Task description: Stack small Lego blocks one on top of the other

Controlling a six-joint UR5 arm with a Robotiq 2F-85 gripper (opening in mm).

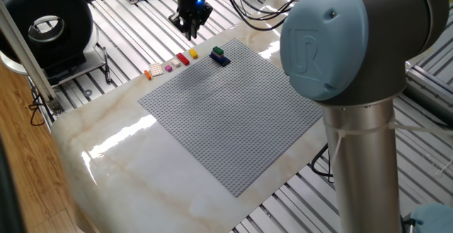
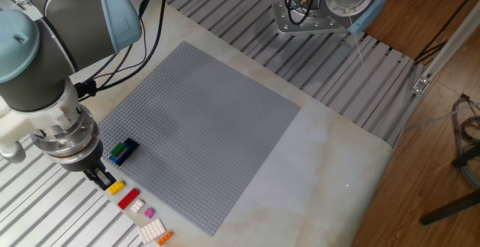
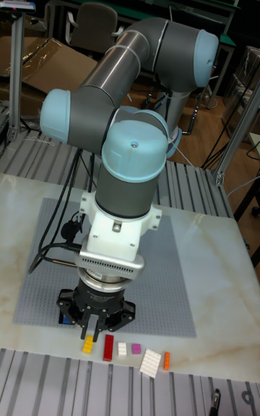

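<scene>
Two metal fingers of the empty, slightly parted claw [image 3: 95, 329] hang above the studded yellow brick [image 3: 87, 344].

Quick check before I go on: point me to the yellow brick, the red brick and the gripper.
yellow brick [image 2: 115, 188], the other fixed view, on its top face.
red brick [image 2: 128, 199], the other fixed view, middle of its top.
gripper [image 3: 94, 328], tall fixed view, midway between the fingertips.

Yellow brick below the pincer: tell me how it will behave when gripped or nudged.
The yellow brick looks like rigid plastic, so probably stiff. It is tiny, likely light, and may skid on the glossy marble table if nudged. Lying flat and low, it seems unlikely to roll or tip.
</scene>
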